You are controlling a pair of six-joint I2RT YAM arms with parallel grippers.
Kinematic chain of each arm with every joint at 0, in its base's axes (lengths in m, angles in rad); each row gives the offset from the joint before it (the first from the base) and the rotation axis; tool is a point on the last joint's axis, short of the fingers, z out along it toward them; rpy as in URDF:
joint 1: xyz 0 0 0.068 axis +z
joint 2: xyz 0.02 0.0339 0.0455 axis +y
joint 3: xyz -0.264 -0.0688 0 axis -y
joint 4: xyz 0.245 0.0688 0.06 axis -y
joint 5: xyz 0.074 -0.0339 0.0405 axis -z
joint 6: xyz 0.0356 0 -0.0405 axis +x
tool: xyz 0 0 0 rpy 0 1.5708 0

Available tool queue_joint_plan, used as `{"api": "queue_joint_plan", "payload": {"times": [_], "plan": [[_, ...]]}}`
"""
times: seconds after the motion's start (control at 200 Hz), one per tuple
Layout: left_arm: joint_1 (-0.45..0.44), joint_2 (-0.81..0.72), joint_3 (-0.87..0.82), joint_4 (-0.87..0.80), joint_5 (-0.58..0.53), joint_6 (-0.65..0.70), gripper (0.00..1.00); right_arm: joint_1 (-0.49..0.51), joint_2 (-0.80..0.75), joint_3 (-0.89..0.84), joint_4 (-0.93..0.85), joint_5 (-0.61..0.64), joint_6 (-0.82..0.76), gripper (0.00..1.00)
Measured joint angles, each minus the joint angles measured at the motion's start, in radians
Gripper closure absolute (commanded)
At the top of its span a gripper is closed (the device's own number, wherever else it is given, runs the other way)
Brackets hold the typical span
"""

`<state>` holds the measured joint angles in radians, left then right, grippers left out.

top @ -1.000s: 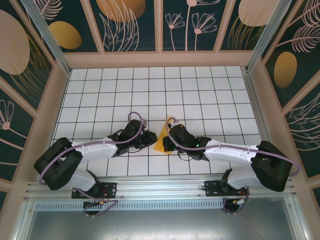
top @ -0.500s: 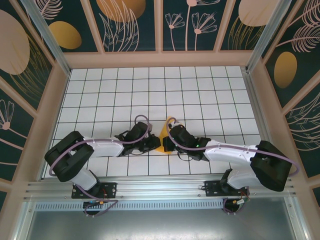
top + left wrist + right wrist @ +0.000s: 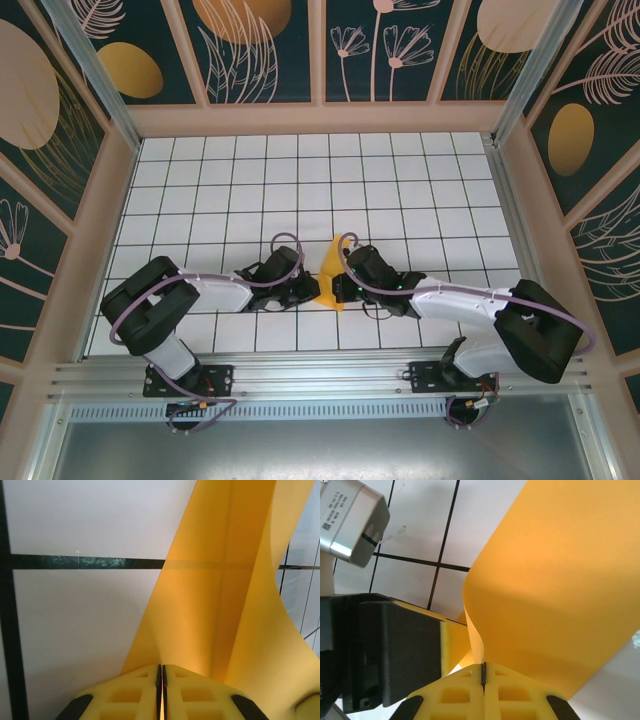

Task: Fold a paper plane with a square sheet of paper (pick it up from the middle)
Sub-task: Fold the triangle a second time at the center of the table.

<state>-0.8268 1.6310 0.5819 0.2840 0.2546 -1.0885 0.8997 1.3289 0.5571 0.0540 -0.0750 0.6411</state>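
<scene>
Above tiled table (image 3: 400, 180), left pincer (image 3: 161, 669) and right pincer (image 3: 483, 667) clamp the paper (image 3: 329, 268) between them

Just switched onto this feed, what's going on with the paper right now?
Both arms have met at the near middle of the white grid table. The right gripper is shut on the orange-yellow sheet of paper, and the left gripper is shut on it too, close beside the right one. The sheet bows in a curve rather than lying flat. It has no pointed dart shape yet.
</scene>
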Motion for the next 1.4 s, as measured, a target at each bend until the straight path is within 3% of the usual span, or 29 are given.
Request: {"api": "queue_joint_plan", "payload": {"times": [0.325,0.63,1.401], "plan": [[0.000,0.012,0.011,0.000,-0.001,0.014,0.88,-0.105,0.024,-0.010,0.011,-0.126,-0.125,0.93],[0.000,0.016,0.024,-0.019,-0.004,0.026,0.88,-0.175,0.057,-0.010,0.011,-0.166,-0.230,0.93],[0.000,0.025,0.035,-0.026,-0.004,0.041,0.88,-0.197,0.127,-0.003,0.037,-0.172,-0.402,0.92]]}}
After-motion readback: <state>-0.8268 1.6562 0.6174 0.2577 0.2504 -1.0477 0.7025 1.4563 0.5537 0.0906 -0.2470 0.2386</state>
